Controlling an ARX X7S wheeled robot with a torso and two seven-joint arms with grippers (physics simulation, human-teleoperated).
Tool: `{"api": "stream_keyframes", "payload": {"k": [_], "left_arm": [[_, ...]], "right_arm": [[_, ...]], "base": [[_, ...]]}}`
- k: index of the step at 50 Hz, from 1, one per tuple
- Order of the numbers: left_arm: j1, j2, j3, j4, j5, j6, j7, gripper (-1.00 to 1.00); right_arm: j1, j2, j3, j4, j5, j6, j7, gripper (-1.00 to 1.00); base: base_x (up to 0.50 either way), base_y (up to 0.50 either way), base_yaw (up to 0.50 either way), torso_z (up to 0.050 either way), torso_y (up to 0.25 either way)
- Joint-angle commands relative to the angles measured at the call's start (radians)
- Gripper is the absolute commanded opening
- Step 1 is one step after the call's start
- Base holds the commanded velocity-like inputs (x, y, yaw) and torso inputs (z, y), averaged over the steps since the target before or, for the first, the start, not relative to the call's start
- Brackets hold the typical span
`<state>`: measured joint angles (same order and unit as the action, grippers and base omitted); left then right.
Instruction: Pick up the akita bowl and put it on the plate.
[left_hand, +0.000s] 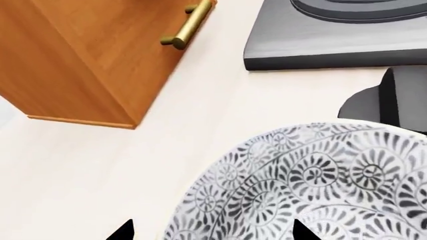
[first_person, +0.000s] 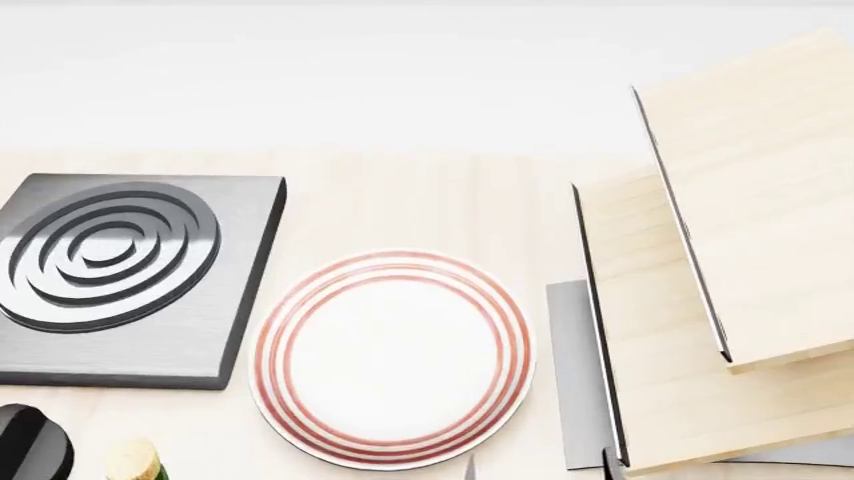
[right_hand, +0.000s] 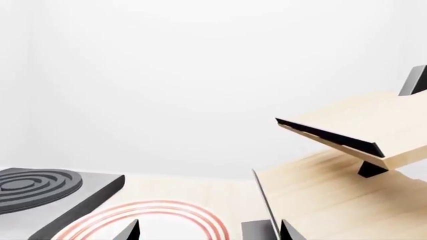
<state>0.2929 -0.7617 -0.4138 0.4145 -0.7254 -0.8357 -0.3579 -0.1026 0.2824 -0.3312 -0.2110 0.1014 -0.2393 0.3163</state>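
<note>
One patterned ceramic akita bowl (left_hand: 313, 185), one flat red-ringed plate (first_person: 394, 358), one square grey burner (first_person: 127, 275), pale wooden bench (first_person: 441, 210), both pincers' spread unclear.

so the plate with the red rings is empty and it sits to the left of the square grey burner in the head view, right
Not quite. The plate is empty, but in the head view it sits to the right of the square grey burner, not to its left.
</note>
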Motion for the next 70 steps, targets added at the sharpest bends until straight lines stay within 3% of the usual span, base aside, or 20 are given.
{"api": "stream_keyframes", "payload": {"k": [1,42,43,62,70], "left_arm": [[-0.014,0.001,0.019,-0.047,0.013,0.006,0.008,1.0],[0.043,-0.031,0.095,-0.128,0.063,0.031,0.086,1.0],[0.044,-0.035,0.117,-0.131,0.089,0.055,0.09,-1.0],[0.049,-0.032,0.155,-0.139,0.169,0.145,0.09,-1.0],[0.064,-0.013,0.07,-0.072,0.161,0.179,0.05,-1.0]], "right_arm": [[0.004,0.001,-0.006,0.007,0.0,-0.001,0.004,1.0],[0.014,0.005,-0.025,0.024,0.003,-0.001,0.016,1.0],[0.014,0.005,-0.026,0.026,0.004,-0.003,0.016,1.0],[0.015,0.011,-0.031,0.027,0.009,-0.009,0.021,1.0],[0.018,0.011,-0.033,0.031,0.009,-0.009,0.025,1.0]], "base": [[0.0,0.0,0.0,0.0,0.0],[0.0,0.0,0.0,0.0,0.0],[0.0,0.0,0.0,0.0,0.0],[0.01,0.0,0.0,-0.003,0.0],[0.01,0.0,-0.01,-0.004,0.0]]}}
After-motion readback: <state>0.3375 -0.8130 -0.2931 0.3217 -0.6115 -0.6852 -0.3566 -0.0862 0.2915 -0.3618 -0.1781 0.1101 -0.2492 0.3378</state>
